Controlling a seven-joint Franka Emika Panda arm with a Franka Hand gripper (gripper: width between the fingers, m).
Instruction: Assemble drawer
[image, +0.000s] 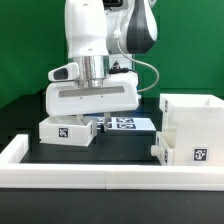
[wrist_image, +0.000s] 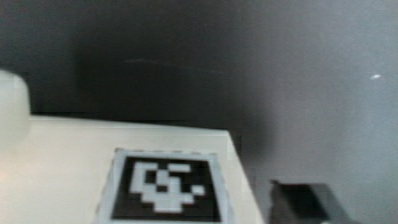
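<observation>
On black table (image: 120, 150), drawer (image: 190, 120); green backdrop (image: 30, 50)

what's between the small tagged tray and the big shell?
The marker board lies flat in the gap between the small white tagged plastic tray and the big white cube-like plastic shell. This shows in the exterior view only.

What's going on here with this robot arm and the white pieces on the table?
The Panda arm has its gripper down low, right at a small white tray with a square tag, at the exterior view's left. The pictures do not show whether the fingers are closed on it. The big drawer shell stands apart at the exterior view's right, so the tray is not yet in it. The marker board lies between them, and a long white rail runs along the front.
</observation>
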